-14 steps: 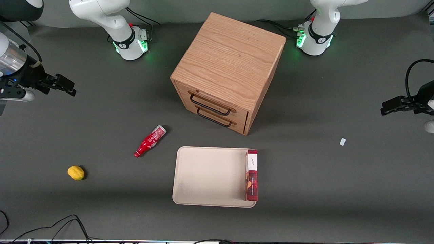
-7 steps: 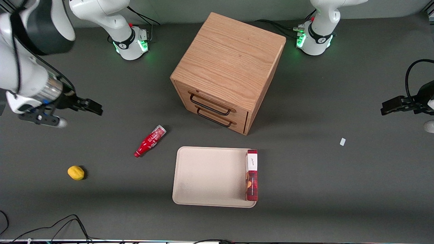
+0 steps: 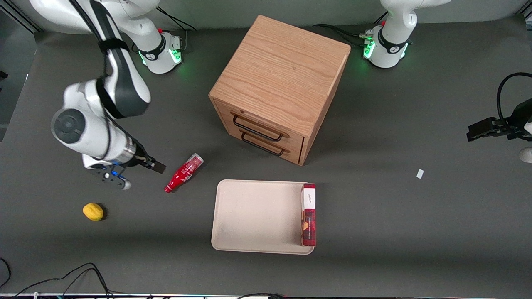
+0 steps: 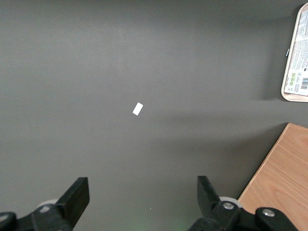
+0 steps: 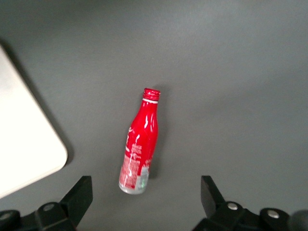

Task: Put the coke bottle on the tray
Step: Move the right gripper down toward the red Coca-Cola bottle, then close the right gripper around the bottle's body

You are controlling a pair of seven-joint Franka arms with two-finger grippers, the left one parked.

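gripper (image 3: 143, 164) now beside coke bottle (image 3: 184, 172)

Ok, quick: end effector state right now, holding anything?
Right arm's end effector: open, holding nothing, poised above the coke bottle, which lies on the table beside the tray.

Red coke bottle (image 3: 184, 173) lies on its side on the table — just beside the beige tray (image 3: 255, 216), apart.
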